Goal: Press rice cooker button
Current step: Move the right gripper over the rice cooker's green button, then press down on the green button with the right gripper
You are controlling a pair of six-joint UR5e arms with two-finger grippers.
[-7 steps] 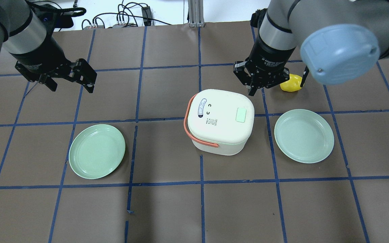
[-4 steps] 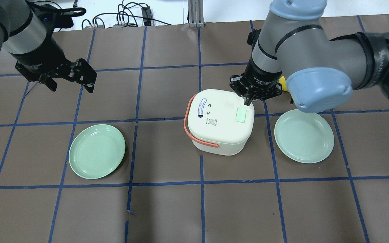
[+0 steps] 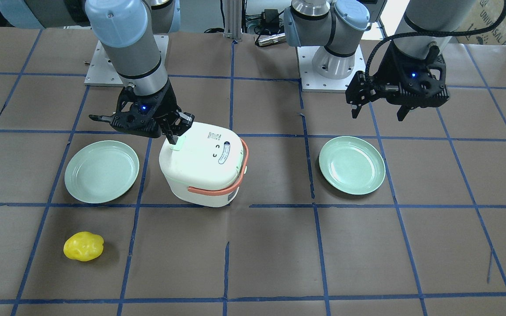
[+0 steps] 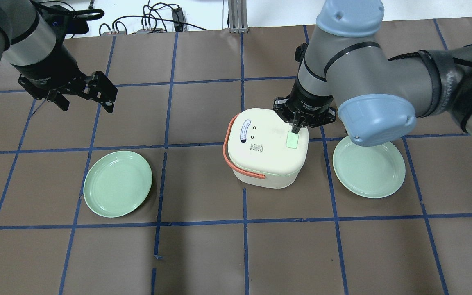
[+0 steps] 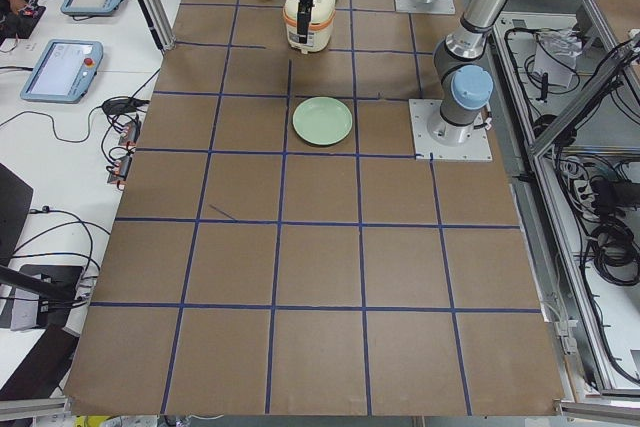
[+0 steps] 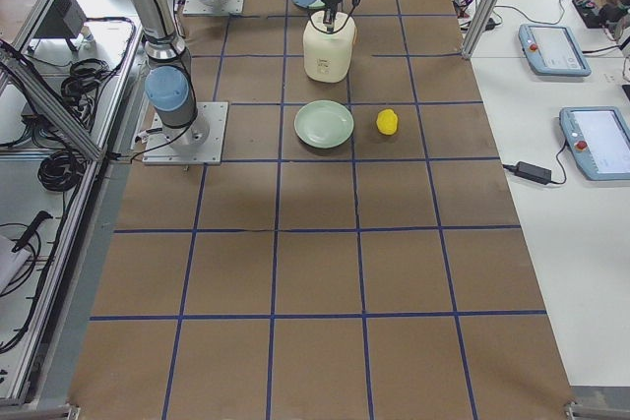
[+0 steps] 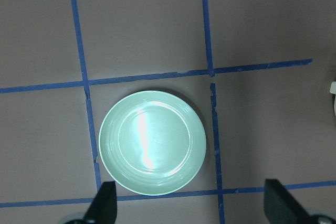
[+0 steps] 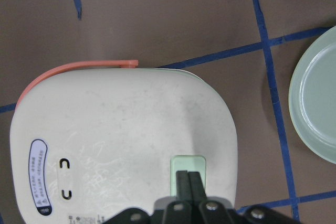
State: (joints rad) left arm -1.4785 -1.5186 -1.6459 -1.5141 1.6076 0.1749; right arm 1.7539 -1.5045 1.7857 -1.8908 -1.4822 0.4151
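The white rounded-square plastic rice cooker [image 4: 265, 147] with an orange handle stands just right of centre in the overhead view, on the brown paper-covered table [image 4: 203, 254] gridded with blue tape. Half a second ago the right gripper [image 4: 296, 128] was at the cooker's upper right edge, and before that over the table beyond that corner. Now its arm reaches in from the upper right and points steeply down. Its fingers are pressed together, their tips on the upper end of the pale green rectangular button [image 4: 292, 140] on the lid. The left gripper [image 4: 87, 107] has not moved; it hangs at the upper left, jaws wide apart. Two pale green round plates lie flat, one at lower left [image 4: 117, 183], the other [image 4: 368, 164] just right of the cooker. The small yellow lumpy object [image 3: 83, 246], visible earlier, is now hidden overhead behind the right arm.
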